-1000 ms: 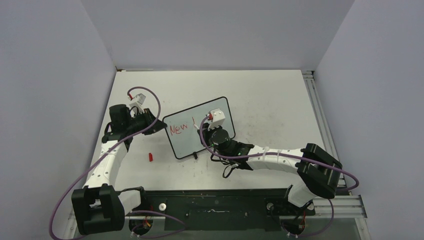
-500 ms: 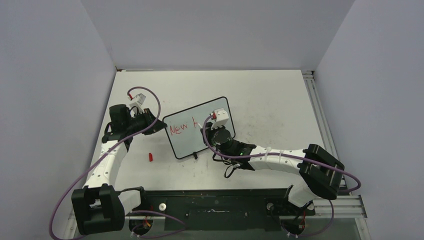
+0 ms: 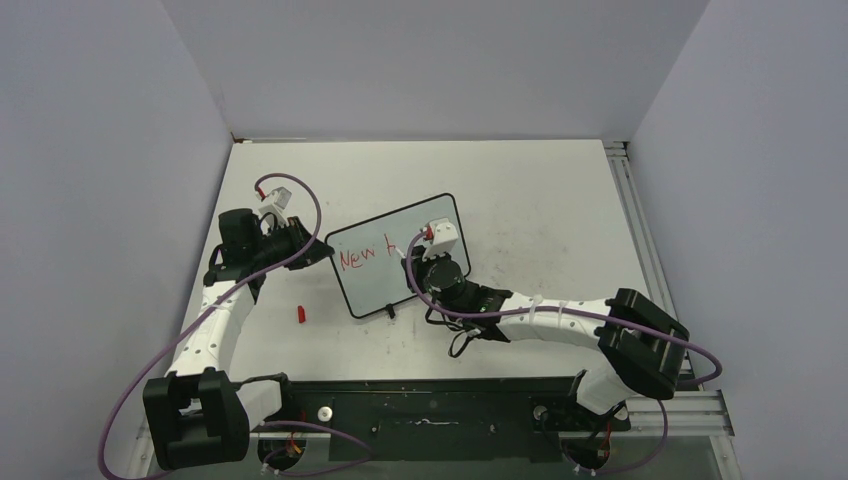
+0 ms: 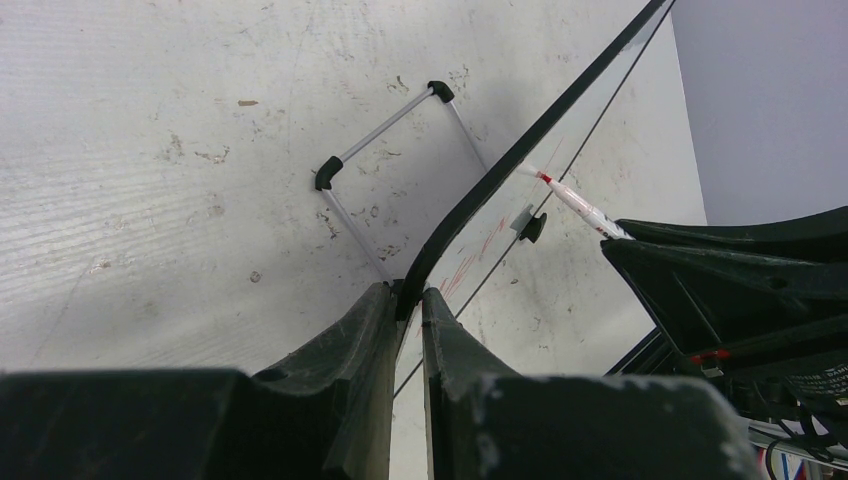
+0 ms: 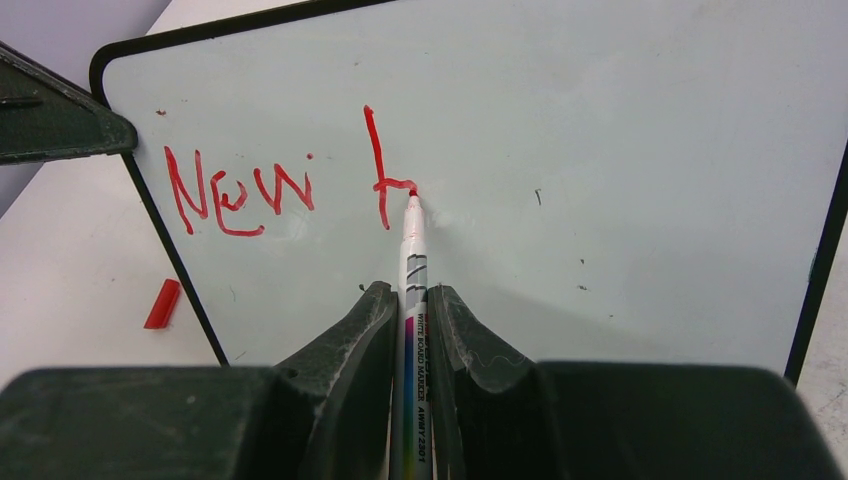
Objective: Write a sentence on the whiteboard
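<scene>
Whiteboard [image 3: 368, 285] sits mid-bench [image 3: 540, 200], left edge pinched in shut left claw [image 4: 405, 298]. Right claw [image 5: 405, 295] clamped tight on marker [image 5: 412, 240], tip touching board. Sentence [image 5: 240, 190] so far: "New" + partial letter. Step: 2nd word, 1st letter. Next: finish the letter w/ light, even pressure.

On the whiteboard [image 5: 620, 130], the red handwritten sentence [image 5: 240, 190] reads "New", followed by one unfinished letter resembling an "h" or "b". The marker [image 5: 413, 255] barrel carries small print, "WHITE BOARD MARKER", then a code too small to read with certainty.
</scene>
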`<state>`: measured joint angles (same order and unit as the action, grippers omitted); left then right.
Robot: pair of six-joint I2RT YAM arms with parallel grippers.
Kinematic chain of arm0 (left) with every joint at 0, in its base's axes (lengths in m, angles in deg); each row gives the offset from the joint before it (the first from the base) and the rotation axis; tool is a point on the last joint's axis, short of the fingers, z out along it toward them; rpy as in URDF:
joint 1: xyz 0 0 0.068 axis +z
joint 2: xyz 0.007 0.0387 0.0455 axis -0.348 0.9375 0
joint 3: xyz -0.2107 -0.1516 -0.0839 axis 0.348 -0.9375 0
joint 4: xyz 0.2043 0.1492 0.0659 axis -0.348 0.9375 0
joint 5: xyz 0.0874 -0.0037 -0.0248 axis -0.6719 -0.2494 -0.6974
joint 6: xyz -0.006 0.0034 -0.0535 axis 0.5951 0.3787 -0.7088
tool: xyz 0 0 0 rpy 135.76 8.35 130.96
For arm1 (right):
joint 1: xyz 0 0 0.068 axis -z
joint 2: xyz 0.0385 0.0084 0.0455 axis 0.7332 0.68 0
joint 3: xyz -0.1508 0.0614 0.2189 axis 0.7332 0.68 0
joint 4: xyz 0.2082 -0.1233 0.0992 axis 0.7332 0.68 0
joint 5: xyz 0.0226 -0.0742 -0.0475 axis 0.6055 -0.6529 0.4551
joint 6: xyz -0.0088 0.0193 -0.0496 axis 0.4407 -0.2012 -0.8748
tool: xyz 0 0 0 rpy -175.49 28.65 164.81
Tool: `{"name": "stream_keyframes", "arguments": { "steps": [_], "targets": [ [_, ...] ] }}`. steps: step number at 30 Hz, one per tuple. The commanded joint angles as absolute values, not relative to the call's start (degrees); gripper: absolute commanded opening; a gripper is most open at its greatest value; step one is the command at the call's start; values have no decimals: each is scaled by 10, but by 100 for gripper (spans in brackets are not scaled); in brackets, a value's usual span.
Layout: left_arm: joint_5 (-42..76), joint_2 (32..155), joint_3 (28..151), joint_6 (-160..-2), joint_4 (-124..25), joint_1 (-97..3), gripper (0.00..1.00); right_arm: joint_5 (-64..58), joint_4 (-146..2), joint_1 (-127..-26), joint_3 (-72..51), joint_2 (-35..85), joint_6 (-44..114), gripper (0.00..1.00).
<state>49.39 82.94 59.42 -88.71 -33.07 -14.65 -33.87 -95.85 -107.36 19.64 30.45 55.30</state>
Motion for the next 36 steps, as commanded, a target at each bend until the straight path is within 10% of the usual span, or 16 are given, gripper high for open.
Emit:
{"name": "stream_keyframes", "arguments": {
  "steps": [1, 36],
  "targets": [
    [500, 818, 607, -885, -339, -148, 10, -345, -966, -1082, 209, 299, 566, 5],
    [501, 817, 607, -886, -339, -149, 10, -342, -963, -1088, 191, 244, 537, 5]
  ]
}}
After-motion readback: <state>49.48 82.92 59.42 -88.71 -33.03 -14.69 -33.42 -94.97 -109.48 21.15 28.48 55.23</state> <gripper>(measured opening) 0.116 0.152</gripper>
